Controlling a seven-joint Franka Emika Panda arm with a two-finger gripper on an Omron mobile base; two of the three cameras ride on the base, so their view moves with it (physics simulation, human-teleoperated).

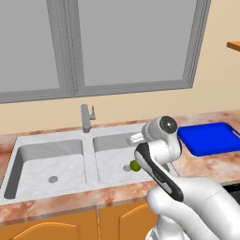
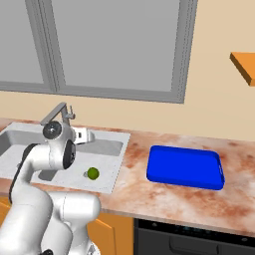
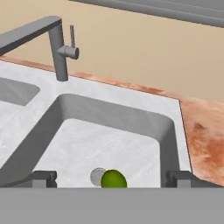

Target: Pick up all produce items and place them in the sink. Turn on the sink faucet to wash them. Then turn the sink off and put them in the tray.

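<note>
Lime (image 3: 113, 179) on right sink (image 3: 131, 109) bowl floor beside drain; claw (image 3: 111, 178) spread wide above, grasping nothing.

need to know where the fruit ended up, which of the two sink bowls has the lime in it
The bowl nearer the blue tray, under the gripper. The lime lies beside that bowl's drain; the other bowl, left of the faucet, shows a bare drain.

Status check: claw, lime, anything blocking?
Claw open, empty, above the right sink bowl. Lime on the bowl floor beside the drain. Faucet off to one side, nothing blocking.
</note>
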